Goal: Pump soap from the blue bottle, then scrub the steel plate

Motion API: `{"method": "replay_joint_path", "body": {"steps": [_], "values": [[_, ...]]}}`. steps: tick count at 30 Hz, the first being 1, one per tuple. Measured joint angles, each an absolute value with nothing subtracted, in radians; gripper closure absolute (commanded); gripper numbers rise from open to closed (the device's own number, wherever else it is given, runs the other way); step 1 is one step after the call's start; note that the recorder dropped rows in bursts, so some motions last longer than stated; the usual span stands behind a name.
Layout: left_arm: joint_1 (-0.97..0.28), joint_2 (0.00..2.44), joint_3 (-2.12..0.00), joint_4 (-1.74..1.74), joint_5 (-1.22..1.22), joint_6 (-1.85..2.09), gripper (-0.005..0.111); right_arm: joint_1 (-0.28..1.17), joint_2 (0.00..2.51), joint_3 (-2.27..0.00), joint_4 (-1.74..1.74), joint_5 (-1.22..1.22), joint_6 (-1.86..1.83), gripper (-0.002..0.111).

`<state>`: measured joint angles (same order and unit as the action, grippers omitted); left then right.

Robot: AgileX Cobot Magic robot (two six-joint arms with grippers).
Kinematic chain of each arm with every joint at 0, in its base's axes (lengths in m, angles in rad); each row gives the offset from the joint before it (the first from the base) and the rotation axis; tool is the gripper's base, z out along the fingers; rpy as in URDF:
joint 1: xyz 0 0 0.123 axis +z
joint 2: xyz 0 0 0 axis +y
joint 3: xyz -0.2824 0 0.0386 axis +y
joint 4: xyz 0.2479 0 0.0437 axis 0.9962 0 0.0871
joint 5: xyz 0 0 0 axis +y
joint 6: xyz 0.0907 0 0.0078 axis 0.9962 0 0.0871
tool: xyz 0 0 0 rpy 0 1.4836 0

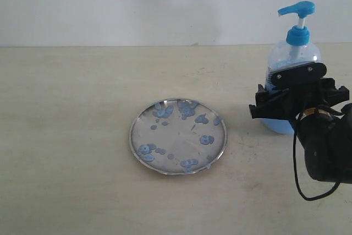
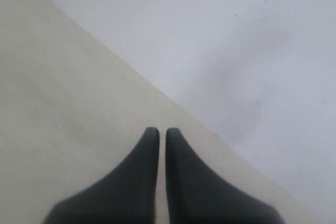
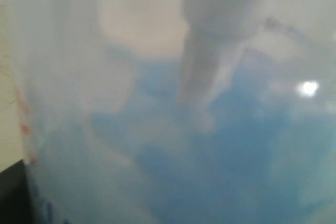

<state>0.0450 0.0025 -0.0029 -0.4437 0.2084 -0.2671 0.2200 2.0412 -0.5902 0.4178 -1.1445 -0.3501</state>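
Note:
The steel plate (image 1: 177,136) lies in the middle of the table, speckled with blue-grey soap blobs (image 1: 188,109). At the right stands the blue bottle (image 1: 294,53), upright, its blue pump head (image 1: 298,10) raised. My right gripper (image 1: 297,102) clasps the bottle's lower body from the front, jaws spread wide against its sides. The bottle fills the right wrist view, with light blue soap (image 3: 210,150) inside and one dark finger (image 3: 11,195) at its edge. My left gripper (image 2: 162,132) is shut and empty over bare table; the exterior view does not show it.
A pale wall (image 1: 165,4) rises behind the table's far edge. The left wrist view shows the beige tabletop (image 2: 63,103) meeting that wall. A black cable (image 1: 300,182) loops under the right arm.

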Motion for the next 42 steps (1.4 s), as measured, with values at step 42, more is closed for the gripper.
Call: {"method": "replay_joint_path", "body": {"steps": [42], "values": [[0.026,1.057,-0.595,-1.608,0.816,1.593,0.102,0.220,2.031,-0.601,0.166,-1.061,-0.451,0.108]]}}
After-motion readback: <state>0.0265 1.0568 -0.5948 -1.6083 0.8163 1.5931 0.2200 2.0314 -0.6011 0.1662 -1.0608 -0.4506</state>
